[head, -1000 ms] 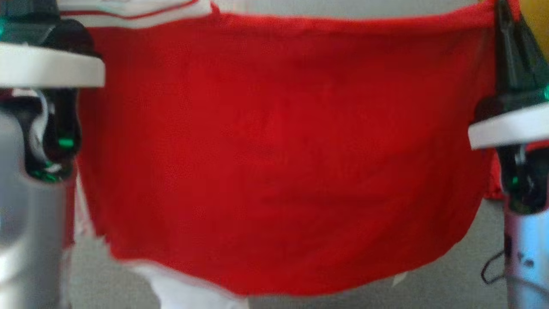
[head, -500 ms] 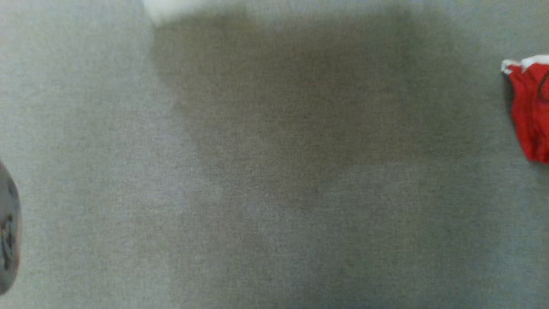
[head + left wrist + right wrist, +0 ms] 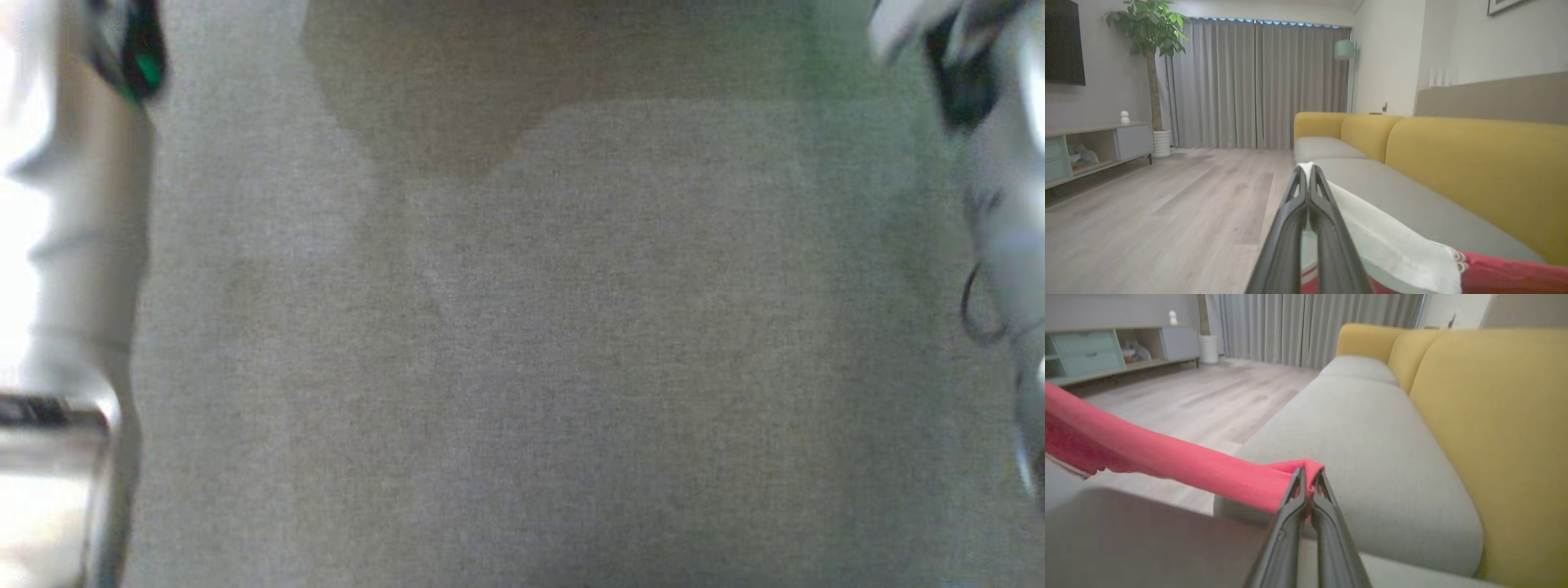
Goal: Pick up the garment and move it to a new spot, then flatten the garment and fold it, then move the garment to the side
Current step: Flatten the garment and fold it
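Both pincers, the left pincer point(image 3: 1308, 173) and the right pincer point(image 3: 1308, 473), are clamped on the garment point(image 3: 1167, 457), stretched above the sofa point(image 3: 1372, 437). Pull too hard and a thin hem could slip free.

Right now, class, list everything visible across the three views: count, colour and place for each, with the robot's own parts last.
garment: one, red with white trim, stretched between both tools
sofa: one, yellow back and grey seat, beside the floor
curtains: one set, grey, far wall
plant: one, green, beside curtains
cabinet: one, pale, wall opposite the sofa
floor: one, light wood, mid-room
left tool: one, dark, shut on garment's white edge
right tool: one, dark, shut on garment's red edge
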### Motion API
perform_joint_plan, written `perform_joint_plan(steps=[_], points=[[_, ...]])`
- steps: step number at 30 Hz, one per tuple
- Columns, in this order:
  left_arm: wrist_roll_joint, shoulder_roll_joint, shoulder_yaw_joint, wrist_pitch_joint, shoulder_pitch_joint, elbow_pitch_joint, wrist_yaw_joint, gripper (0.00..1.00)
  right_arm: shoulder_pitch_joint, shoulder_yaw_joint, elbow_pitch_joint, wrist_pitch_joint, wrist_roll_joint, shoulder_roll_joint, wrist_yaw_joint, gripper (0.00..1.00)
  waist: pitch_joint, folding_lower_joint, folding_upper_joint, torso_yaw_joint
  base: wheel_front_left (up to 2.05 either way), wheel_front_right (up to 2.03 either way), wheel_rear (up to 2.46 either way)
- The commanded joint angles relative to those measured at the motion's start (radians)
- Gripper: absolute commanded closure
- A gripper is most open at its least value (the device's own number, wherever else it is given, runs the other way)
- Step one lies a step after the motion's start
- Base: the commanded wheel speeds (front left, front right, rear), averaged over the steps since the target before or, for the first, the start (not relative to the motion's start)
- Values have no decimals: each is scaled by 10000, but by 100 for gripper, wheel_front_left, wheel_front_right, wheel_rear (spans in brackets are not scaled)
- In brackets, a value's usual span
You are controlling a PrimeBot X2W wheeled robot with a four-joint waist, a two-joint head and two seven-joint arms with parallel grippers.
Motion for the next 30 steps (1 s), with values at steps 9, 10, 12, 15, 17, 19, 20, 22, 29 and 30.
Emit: perform_joint_plan(steps=[9,10,12,15,17,19,20,22,29,30], points=[[-772,1479,-2498,-24,3401,-959,-96,100,1898,2145,364,858,1868,-525,-7,100,-1134,-1,1,113,0,0,0],[-947,1684,-2828,48,3766,-1183,-96,100,2090,2374,267,994,2156,-627,-7,100,-1275,-1,1,136,0,0,0],[-1563,2314,-3518,312,4735,-1864,-97,100,2632,3172,-209,1410,2919,-1038,-7,100,-1695,-1,1,182,0,0,0],[-1964,2995,-4131,671,5541,-2582,-98,100,3179,4019,-842,1806,3646,-1553,-7,100,-2122,-1,1,230,0,0,0],[-1958,3531,-4551,883,5962,-3133,-98,100,3525,4511,-1280,2067,4165,-1891,-7,100,-2407,-1,1,242,0,0,0],[-1986,4014,-4798,1088,6373,-3669,-98,100,3832,4948,-1681,2306,4629,-2221,-7,100,-2694,-1,1,235,0,0,0],[-2095,4206,-4881,1238,6585,-3966,-98,100,3962,5167,-1860,2415,4799,-2402,-7,100,-2813,-1,1,237,0,0,0],[-2305,4564,-5025,1613,6981,-4576,-98,100,4220,5533,-2153,2567,5119,-2753,-7,100,-3048,-1,1,276,0,0,0],[-2994,5703,-5269,2728,8221,-6492,21,100,5359,6689,-3245,3327,6524,-3609,-7,100,-4032,-1,1,377,0,0,0],[-3087,5853,-5278,2853,8418,-6759,87,100,5525,6836,-3422,3474,6739,-3709,-7,100,-4195,-1,1,363,0,0,0]])
